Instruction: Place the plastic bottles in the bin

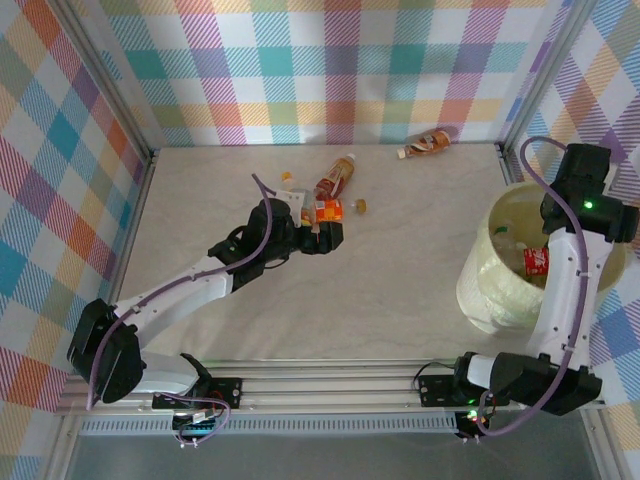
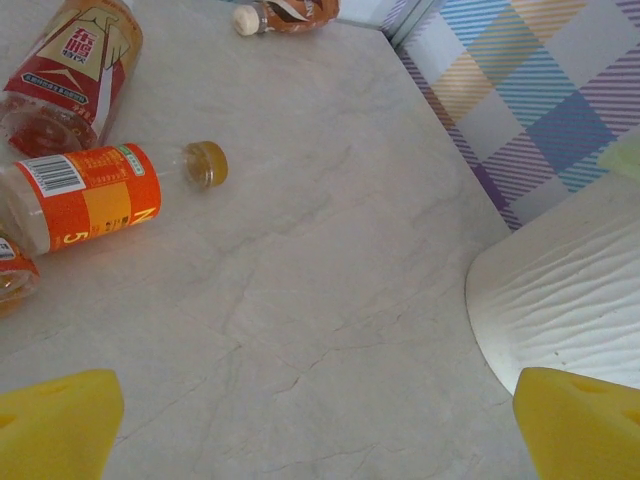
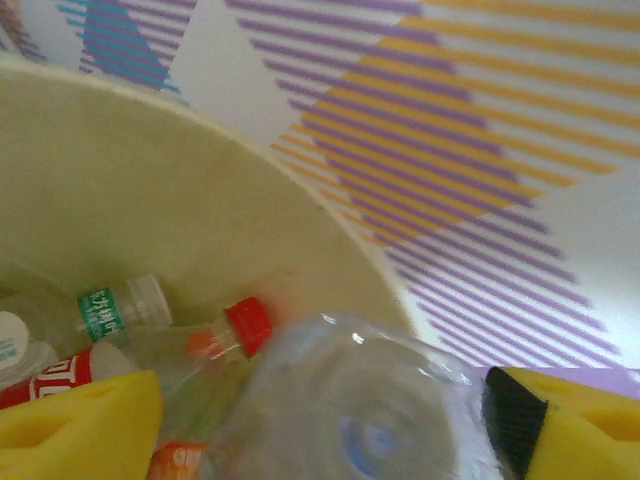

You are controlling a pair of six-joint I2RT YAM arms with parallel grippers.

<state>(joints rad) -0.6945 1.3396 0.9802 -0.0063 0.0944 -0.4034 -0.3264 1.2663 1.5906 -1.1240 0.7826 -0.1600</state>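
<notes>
The left tool [image 2: 320, 425] is spread wide. The orange-labelled bottle [image 2: 90, 197] lies on the surface [image 2: 330, 280] ahead and to its left, long axis crosswise, cap rightward. The right tool [image 3: 320, 420], also spread, hangs over the bin [image 3: 150, 180], with a clear bottle [image 3: 370, 400] seemingly loose between its fingers.

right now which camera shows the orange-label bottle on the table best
The left wrist view: the orange-label bottle lies on its side up close, label and cap plain to see. The top external view shows it as a small orange patch.
</notes>
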